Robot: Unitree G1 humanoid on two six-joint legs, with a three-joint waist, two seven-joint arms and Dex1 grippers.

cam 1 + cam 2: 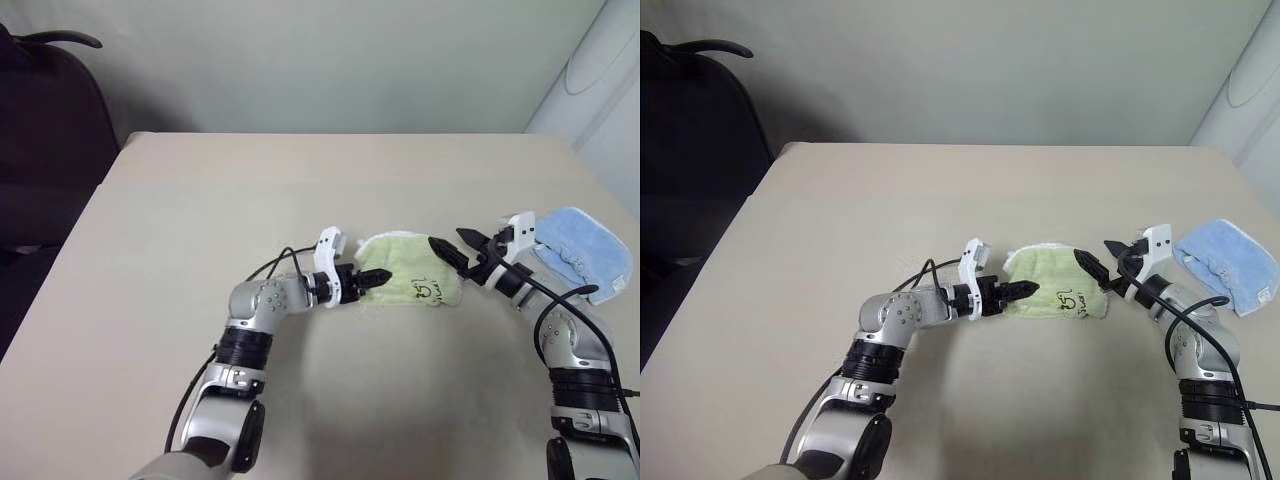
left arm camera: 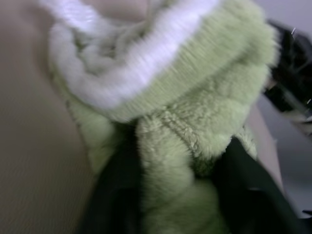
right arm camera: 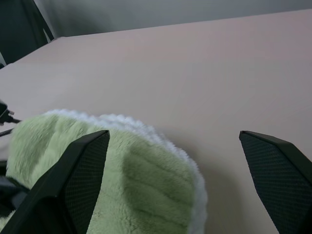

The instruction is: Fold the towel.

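Your towel (image 1: 410, 282) sits just right of centre in the head views, bunched into a thick, part-folded wad on the table (image 1: 300, 190), with its dark embroidered mark facing up near its lower right corner. Your left gripper (image 1: 372, 280) comes in from the left and is clamped on a ridge of the green pile at the wad's left edge; the wrist view shows fabric squeezed between the two black fingers (image 2: 109, 200). Your right gripper (image 1: 452, 245) hangs at the towel's right end with its jaws spread wide, one tip over the cloth and the other over bare table, holding nothing. The risk is that you are pinching only a fold of the plush, not a clean hemmed edge, so pulling may drag the whole bundle sideways or let layers slip and unroll. If you close the right gripper where it is, it may catch only the top layer. The folded blue towel (image 1: 585, 250) lies at the right of the frame, near your right arm, which could nudge it.
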